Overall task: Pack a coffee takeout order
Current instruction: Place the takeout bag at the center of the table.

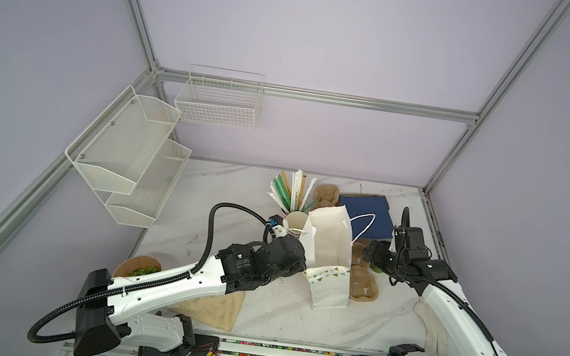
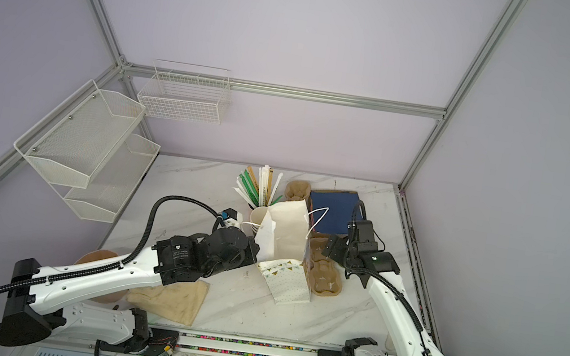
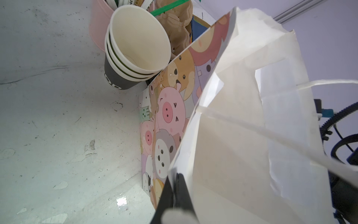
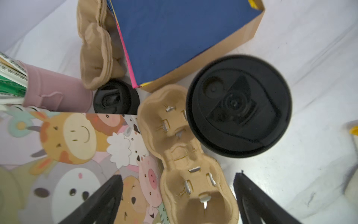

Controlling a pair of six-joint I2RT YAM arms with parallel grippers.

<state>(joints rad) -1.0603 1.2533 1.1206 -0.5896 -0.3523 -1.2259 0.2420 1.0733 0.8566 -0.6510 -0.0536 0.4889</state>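
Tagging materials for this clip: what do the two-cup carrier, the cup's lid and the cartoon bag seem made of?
Carrier: moulded paper pulp, matt tan, fuzzy edges and rough cut tabs.
Lid: probably plastic, black, smooth, faint sheen, crisp moulded ridges.
Bag: paper, white inside with creases and folds, colour-printed outside.

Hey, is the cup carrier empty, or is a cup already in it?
Empty. Both wells of the carrier show bare pulp; the lidded cup stands beside it, not in a well.
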